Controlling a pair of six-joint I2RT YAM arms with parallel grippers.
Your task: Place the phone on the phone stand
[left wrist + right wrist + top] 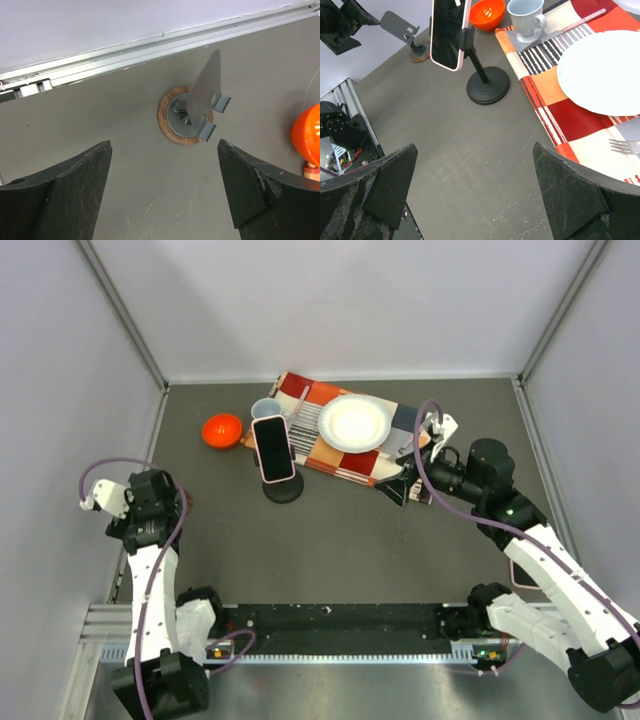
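top: shows phone (pixel 272 447) held upright in black phone stand (pixel 284 490), left of right claw (pixel 397 483), well apart | left wrist: finds left claw (pixel 165 144) spread wide, gripping nothing – grey bracket (pixel 205 95) dead ahead, orange bowl (pixel 307 135) ahead-right | right wrist: finds fingers wide apart, empty – phone on stand ahead, slightly left; plate (pixel 602 70) ahead-right

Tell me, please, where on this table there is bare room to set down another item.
The widest bare patch of table lies between the stand base and the near rail. A smaller one sits in the far right corner, beyond the placemat. It is crowded at the far middle: bowl, cup, phone, plate.
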